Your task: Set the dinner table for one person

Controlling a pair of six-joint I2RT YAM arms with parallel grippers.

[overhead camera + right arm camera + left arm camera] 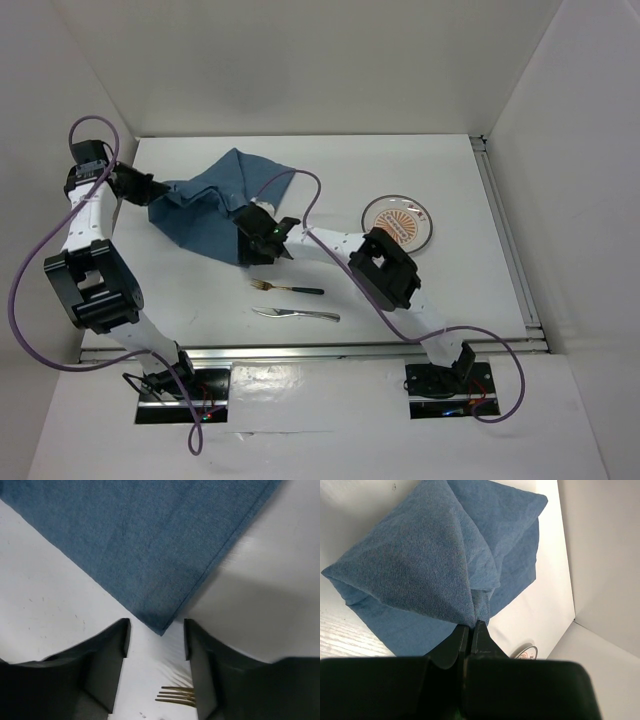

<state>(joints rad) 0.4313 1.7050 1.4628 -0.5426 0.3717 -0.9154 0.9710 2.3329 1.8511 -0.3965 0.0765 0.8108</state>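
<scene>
The white surface (420,290) fills the middle of the top view, boxed in by white walls, with a metal rail (320,351) along its edge at 6 o'clock, just ahead of the arm bases.

At the far left, the left gripper (157,190) (471,626) has its fingers pressed together on a pinch of the blue placemat (205,215) (435,555) (150,540). It holds the cloth's edge at 9 o'clock. In the left wrist view the fabric gathers into folds that run down to the fingertips. The placemat lies rumpled and partly doubled over in the left half of the surface.

At the cloth's 4 o'clock corner sits the right gripper (265,240) (155,640), its fingers spread apart. In the right wrist view that corner lies flat on the surface, pointing into the gap between the two fingers. I cannot tell whether either finger touches it.

A fork (287,289) (177,695) lies near, at 6 o'clock from that corner, its tines toward 9 o'clock. A knife (296,314) lies parallel, just beside it at 6 o'clock.

Farther right, at 3 o'clock from the placemat and well apart from the cutlery, rests a round plate (398,221) (526,652) with an orange pattern.
</scene>
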